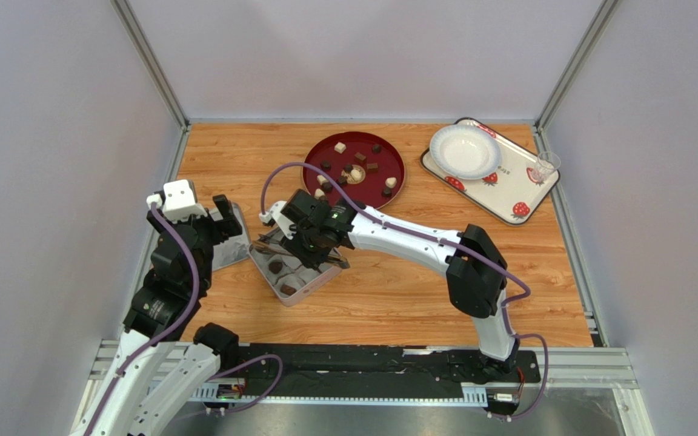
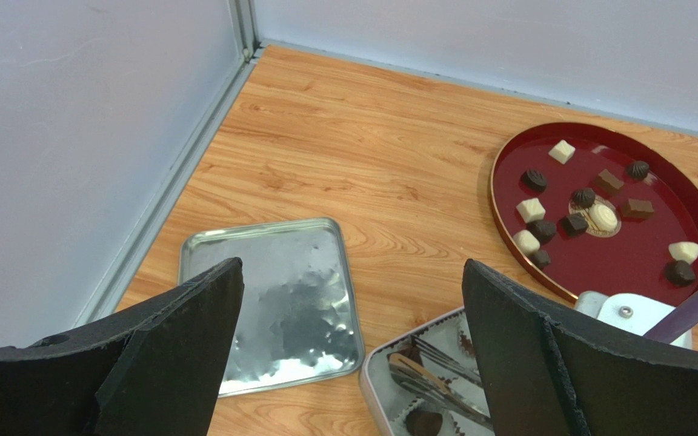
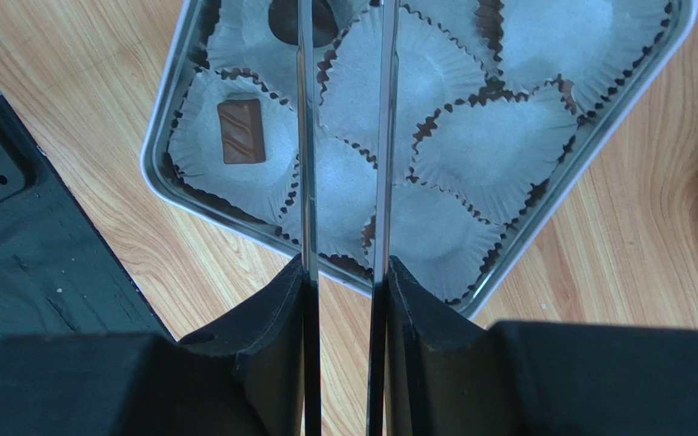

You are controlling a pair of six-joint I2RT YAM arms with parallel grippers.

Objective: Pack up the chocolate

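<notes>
with the right gripper [image 3: 343, 272] pinched narrow on the thin polished tongs [image 3: 306, 136], line both blades plumb over a free fluted paper cup [image 3: 498, 145] in the shiny round-cornered tin [image 3: 154, 163], clear of the glossy brown bar [image 3: 240, 132] seated near its corner. park the left gripper [image 2: 351, 272], spread wide and holding nothing, over the dented silver lid [image 2: 271, 300]. fetch gently from the chocolate [image 2: 583, 197], small cubes, ribbed rounds and cream pieces scattered on the smooth red plate [image 2: 635, 263] beyond the tin.
</notes>
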